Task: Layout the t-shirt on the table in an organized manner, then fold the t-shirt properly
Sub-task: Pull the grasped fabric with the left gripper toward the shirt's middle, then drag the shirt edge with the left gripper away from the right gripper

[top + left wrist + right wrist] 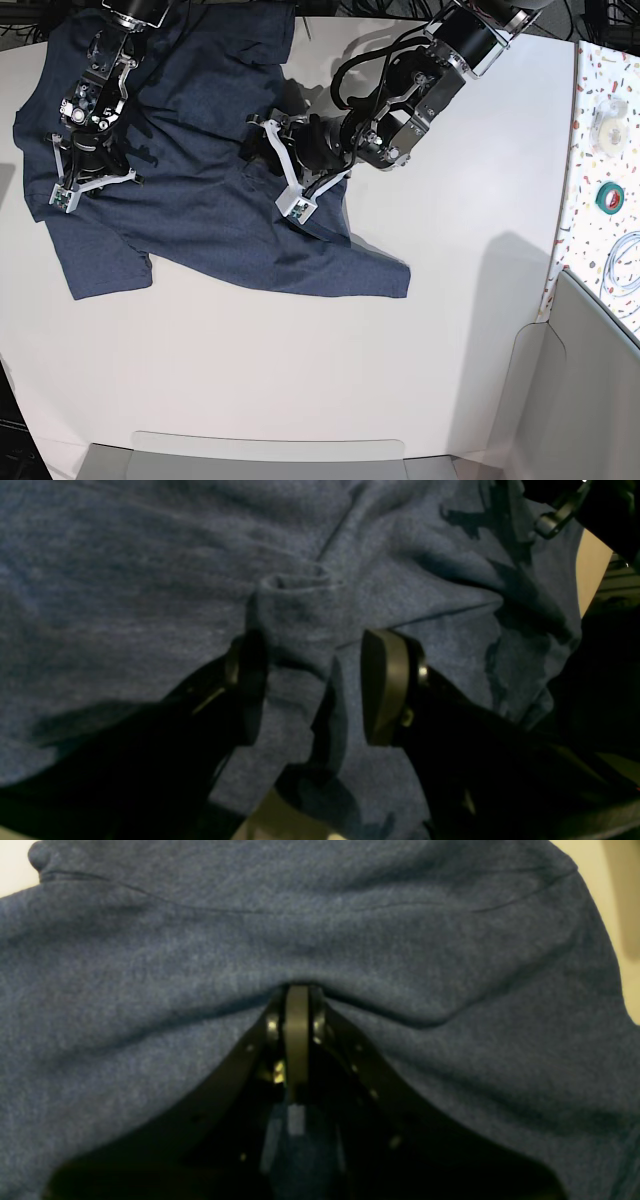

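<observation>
The dark blue t-shirt (200, 190) lies spread and wrinkled on the far left part of the white table (300, 360), with one sleeve toward the front left. My left gripper (315, 680) is open low over the shirt's right side (262, 155). A raised fold of cloth (300, 610) stands between its fingers. My right gripper (297, 990) is shut on the t-shirt (320, 940), and creases run into its tips. In the base view it sits at the shirt's left edge (80, 165). The lettering is hidden.
A speckled strip (600, 120) along the right edge holds a green tape roll (609, 195) and a white cable (620, 265). A grey panel (590, 390) stands at the front right. A grey ledge (270, 455) runs along the front.
</observation>
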Robot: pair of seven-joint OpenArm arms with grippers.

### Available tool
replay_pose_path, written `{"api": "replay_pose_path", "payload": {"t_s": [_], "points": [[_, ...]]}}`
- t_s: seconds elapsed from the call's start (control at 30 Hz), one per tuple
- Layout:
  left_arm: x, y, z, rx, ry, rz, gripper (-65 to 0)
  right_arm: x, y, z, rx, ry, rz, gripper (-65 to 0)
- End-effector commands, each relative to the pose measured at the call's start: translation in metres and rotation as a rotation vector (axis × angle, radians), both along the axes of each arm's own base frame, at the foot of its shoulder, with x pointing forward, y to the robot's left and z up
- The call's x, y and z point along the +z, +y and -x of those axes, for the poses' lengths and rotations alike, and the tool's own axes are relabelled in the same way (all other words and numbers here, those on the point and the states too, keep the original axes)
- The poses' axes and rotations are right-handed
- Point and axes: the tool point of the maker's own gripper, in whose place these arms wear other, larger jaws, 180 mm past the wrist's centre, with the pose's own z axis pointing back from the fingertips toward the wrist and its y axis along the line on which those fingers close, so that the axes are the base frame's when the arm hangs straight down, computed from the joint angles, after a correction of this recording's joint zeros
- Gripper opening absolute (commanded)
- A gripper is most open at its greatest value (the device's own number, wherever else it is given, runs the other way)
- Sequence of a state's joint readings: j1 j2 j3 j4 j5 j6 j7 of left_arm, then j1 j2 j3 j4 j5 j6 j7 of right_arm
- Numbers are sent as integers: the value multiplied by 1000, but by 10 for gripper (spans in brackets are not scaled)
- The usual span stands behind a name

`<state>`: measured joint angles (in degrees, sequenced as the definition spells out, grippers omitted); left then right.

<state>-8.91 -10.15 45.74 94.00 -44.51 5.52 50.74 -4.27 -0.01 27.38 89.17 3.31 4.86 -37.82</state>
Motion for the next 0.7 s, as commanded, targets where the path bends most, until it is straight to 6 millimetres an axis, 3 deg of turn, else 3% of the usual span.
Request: {"api": "replay_pose_path", "payload": {"t_s": [0.0,0.13,0.27,0.33,0.5,0.57,0.67], "points": [[16,-5,-11,8,-49,40,-361,-18,9,13,5,90,-53,-650],[20,-6,-17,31,-74,58,-369,-17,9,12,5,88,-53,-650],[15,-5,-19,45,-75,59,-419,-17,9,12,5,88,-53,-650],[9,-6,-20,50,-59,51,-463,-17,9,12,5,88,-53,-650],[-9,-3,-22,73,-12,25,-650,-18,9,14,5,91,-53,-650],[-9,-3,-22,75,-13,26,-650,-18,9,14,5,91,-53,-650],[6,11,-40,145,-43,61,-650,-17,9,12,5,88,-53,-650]]}}
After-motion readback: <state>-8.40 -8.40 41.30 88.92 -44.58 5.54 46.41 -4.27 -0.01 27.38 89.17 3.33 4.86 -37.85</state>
